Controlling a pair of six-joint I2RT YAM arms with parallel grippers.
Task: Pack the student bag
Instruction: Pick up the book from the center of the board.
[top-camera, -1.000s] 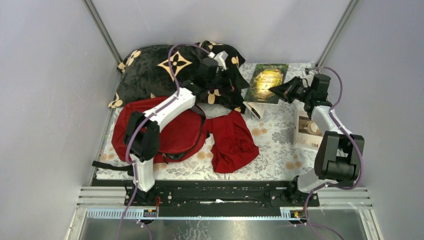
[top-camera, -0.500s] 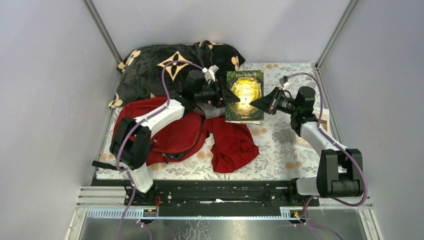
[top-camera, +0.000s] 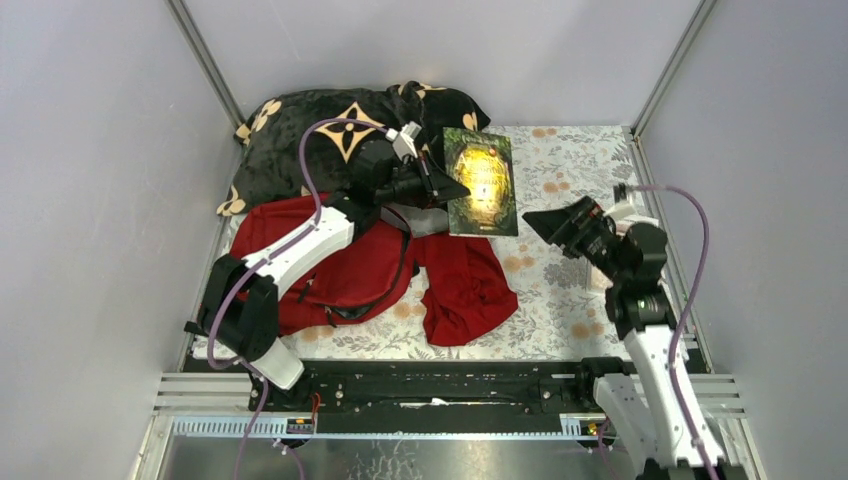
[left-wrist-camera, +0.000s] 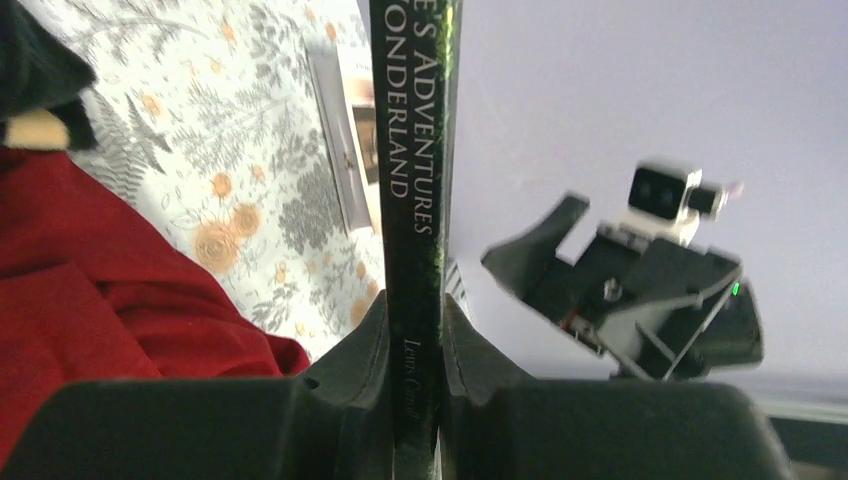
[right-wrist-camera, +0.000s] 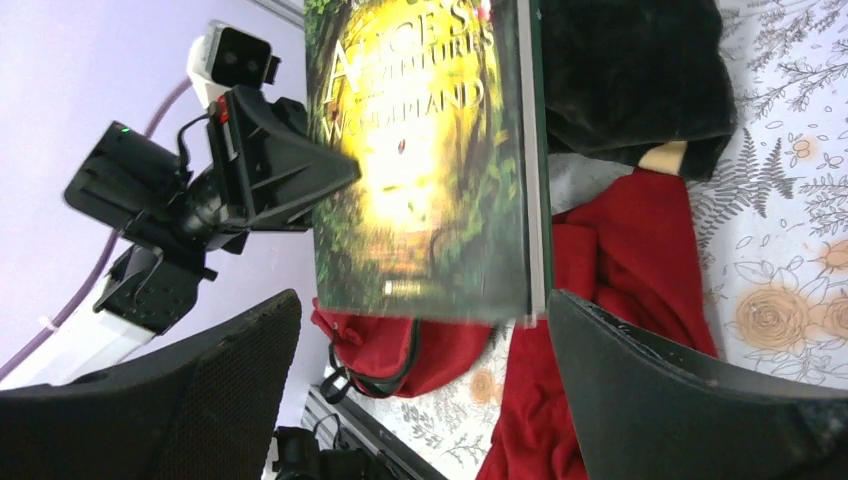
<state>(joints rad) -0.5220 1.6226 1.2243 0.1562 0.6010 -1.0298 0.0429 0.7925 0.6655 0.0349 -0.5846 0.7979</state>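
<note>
While the left gripper reaches toward the far middle of the table, its fingers are pressed narrow on a book. The left wrist view shows the two jaws pinching the dark green spine near its lower end, one on each side. The cover faces upward in the top view, green with a bright yellow glow at its centre, and the right wrist view reads its title as Alice's Adventures in Wonderland. It seems to be held clear of the floral cloth, though from above I cannot be sure that no edge touches. The right gripper is apart from the book, nearer the right edge, and points back at it. Its fingers stand wide with nothing between them, and the book's lower edge shows in the gap beyond. The student bag lies flat on the left part of the table, close to the left edge, with the left arm stretched over it. Its black zipper line and a dark strap show along the near side. A black blanket with tan flower motifs is heaped in the far left corner, just behind the bag. A smaller dark-red cloth is crumpled against the bag's right side, toward the middle of the near edge. A pale booklet lies on the cloth by the right edge, mostly hidden behind the right arm from above.
</note>
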